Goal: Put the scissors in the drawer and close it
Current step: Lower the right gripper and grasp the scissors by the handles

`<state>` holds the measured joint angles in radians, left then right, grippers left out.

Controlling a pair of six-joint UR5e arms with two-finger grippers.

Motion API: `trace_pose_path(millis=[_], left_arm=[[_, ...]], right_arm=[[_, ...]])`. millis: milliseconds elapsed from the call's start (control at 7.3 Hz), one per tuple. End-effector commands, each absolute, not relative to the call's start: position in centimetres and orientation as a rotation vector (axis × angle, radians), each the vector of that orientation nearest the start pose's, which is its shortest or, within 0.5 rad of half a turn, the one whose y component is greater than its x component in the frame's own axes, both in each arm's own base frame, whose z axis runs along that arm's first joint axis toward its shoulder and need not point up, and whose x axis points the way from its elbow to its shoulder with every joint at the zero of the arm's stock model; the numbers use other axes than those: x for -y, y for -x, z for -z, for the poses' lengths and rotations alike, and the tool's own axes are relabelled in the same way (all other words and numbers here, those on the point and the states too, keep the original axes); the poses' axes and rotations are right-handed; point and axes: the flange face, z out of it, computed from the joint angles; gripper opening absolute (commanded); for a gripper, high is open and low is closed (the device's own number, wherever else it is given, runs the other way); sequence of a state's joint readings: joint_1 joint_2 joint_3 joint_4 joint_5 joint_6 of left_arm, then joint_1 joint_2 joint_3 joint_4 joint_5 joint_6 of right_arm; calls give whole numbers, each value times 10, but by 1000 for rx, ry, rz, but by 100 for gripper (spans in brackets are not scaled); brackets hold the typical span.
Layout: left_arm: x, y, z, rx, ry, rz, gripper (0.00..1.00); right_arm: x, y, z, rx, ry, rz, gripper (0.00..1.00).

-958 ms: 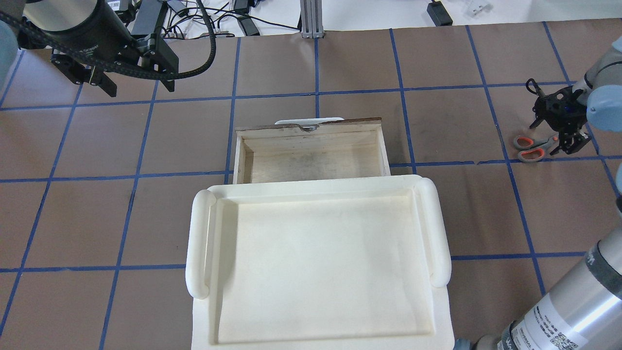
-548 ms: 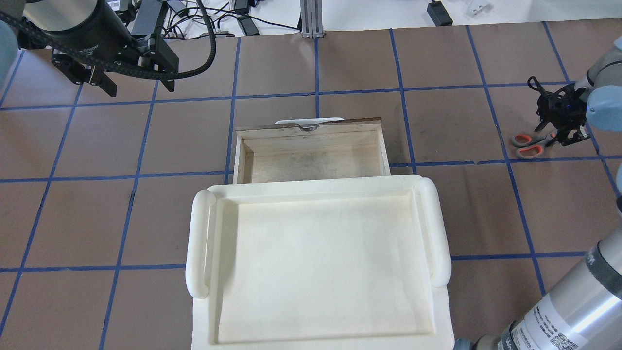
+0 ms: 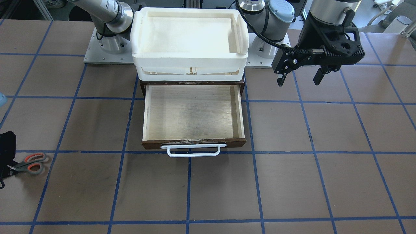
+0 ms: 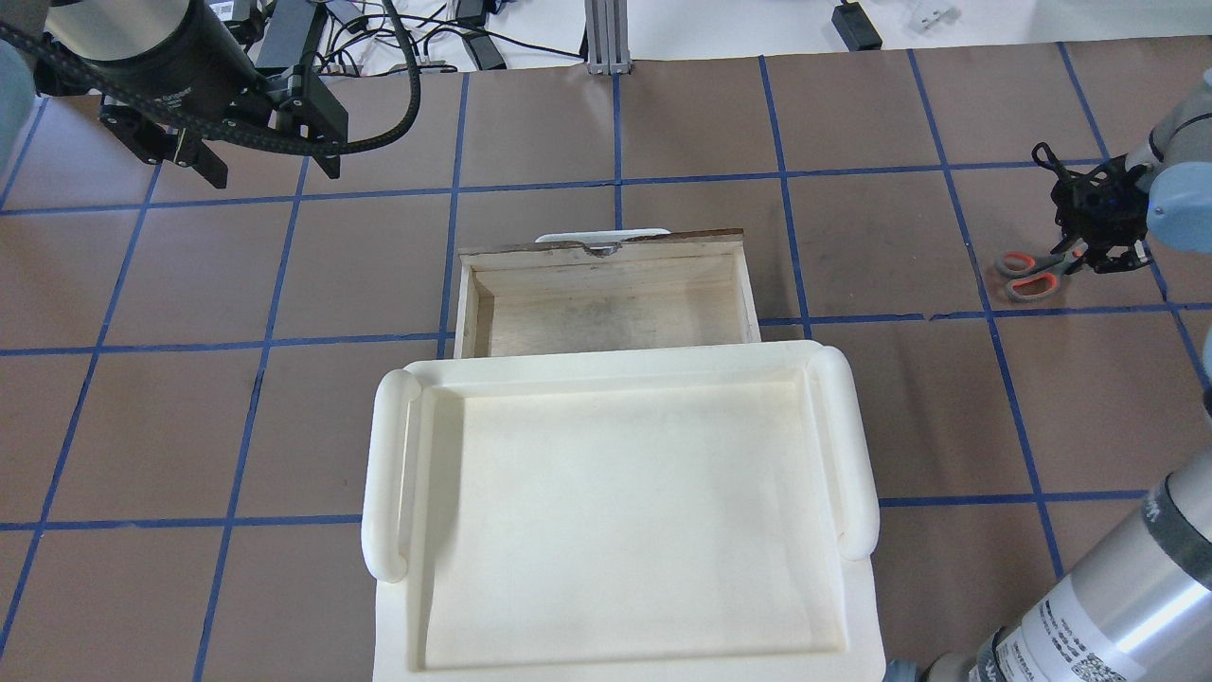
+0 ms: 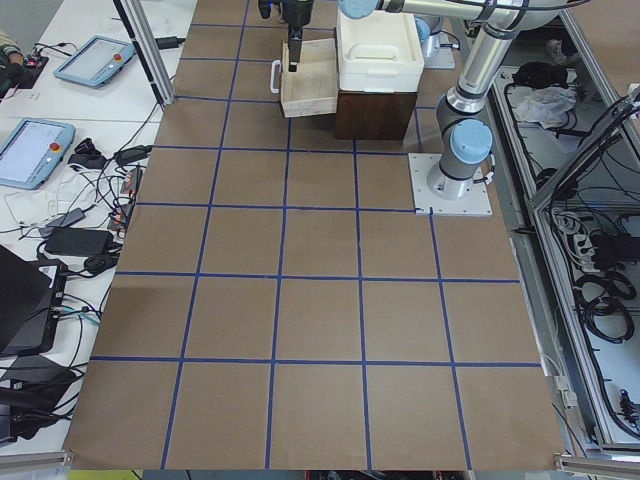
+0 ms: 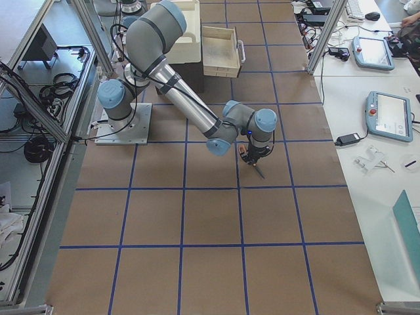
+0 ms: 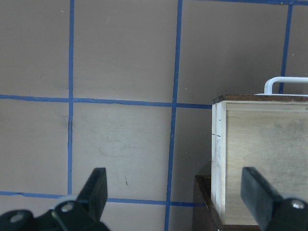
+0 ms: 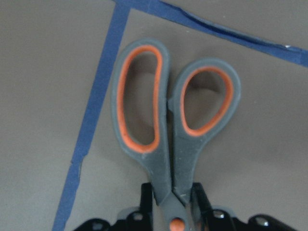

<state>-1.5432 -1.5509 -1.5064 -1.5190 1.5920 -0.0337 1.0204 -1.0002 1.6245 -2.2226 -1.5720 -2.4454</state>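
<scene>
The scissors (image 8: 161, 144) have matt grey plastic handles; the drawer (image 3: 193, 112) is pale, scuffed plywood inside, dark wood in front; the bench (image 3: 292, 182) is matt.

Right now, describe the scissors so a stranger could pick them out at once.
On the brown table with a blue tape grid, look far to the robot's right of the open drawer. There the right gripper pinches the scissors at the neck; their grey loops lined in orange-red stand out from the black gripper.
</scene>
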Motion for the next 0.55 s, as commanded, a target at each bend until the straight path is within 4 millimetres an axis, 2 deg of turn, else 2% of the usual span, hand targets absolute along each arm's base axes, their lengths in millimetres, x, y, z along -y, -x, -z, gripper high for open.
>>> trace_pose_path(millis=[0, 137, 274, 411], left_arm=[[498, 117, -535, -3112, 98, 213, 100], [498, 117, -535, -3112, 98, 211, 100], [498, 118, -535, -3112, 95, 213, 100], [498, 118, -535, -3112, 95, 211, 100]], right_arm=[[624, 217, -229, -1870, 2612, 9, 0], [623, 204, -255, -1867, 2653, 6, 0], [615, 181, -284, -1843, 2629, 3, 0], [603, 140, -315, -1947, 2478, -11, 0]])
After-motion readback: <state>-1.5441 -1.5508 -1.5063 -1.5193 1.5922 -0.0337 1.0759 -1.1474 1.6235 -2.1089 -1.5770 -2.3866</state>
